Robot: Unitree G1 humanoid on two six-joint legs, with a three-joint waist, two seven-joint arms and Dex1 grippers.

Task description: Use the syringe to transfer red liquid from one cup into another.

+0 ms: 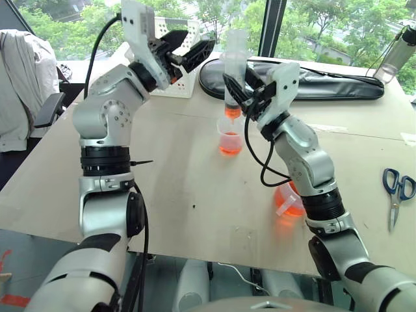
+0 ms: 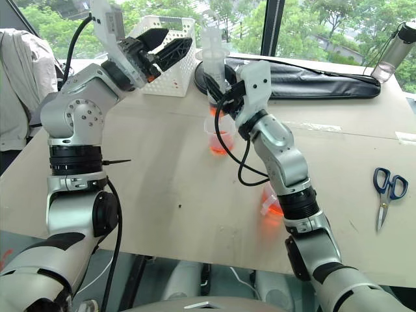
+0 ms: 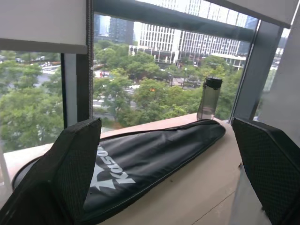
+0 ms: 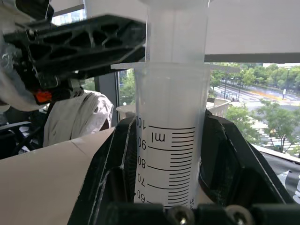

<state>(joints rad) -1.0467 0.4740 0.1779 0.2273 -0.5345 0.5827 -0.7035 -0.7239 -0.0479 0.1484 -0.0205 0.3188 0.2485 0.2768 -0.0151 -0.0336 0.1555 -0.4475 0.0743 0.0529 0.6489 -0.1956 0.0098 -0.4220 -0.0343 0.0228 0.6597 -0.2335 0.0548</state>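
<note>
Windowside tan tabletop [image 1: 195, 188], leafy outlook

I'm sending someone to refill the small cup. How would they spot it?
On the tan table, look just in front of the long black bag. The small cup stands under the syringe that the right gripper holds: clear, handleless, some red liquid inside.

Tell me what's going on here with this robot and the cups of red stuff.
The right gripper is shut on the large clear plastic syringe, holding it upright with its orange-tinted nozzle just above the small tapered clear cup, which holds some red liquid. The left gripper is open and empty, raised beside the syringe's top. The wide clear measuring cup, also holding red liquid, sits nearer the table's front edge, partly behind the right arm.
</note>
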